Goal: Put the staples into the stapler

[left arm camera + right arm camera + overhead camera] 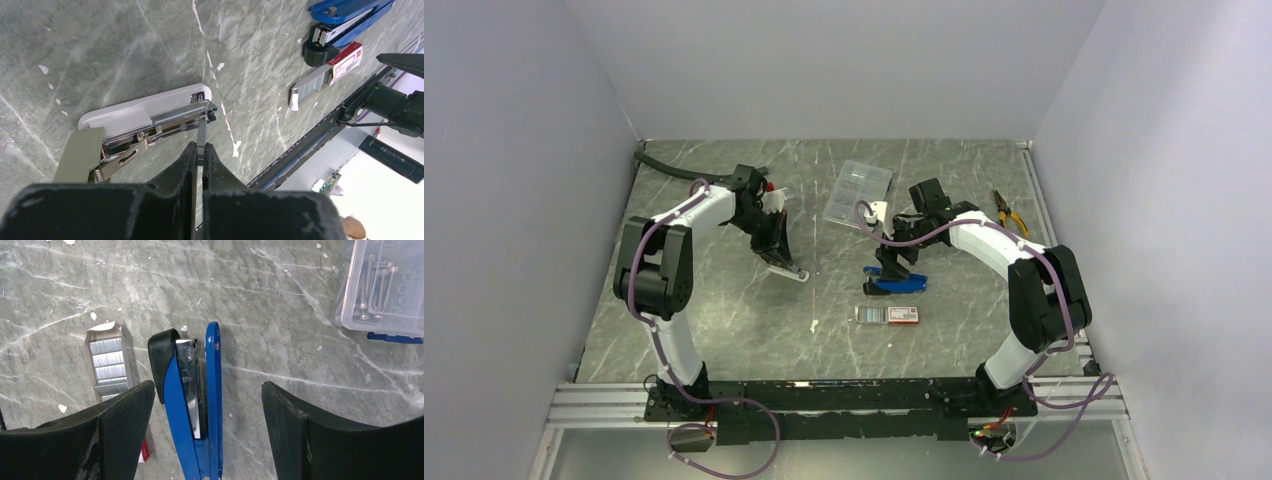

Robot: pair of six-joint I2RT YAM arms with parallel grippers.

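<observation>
Holding a staple strip [201,132] at the opened white stapler [145,107].
Left end effector [199,150] clamped on it; right end effector [206,387] wide apart, empty, over blue stapler [214,370].

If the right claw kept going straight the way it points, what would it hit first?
Probably the blue stapler, lying open directly between the right gripper's spread fingers, though depth is hard to judge.

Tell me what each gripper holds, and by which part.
Left gripper pinches a thin staple strip by its near end; the far end reaches the white stapler. Right gripper, jaws open astride the blue stapler, holds nothing.
</observation>
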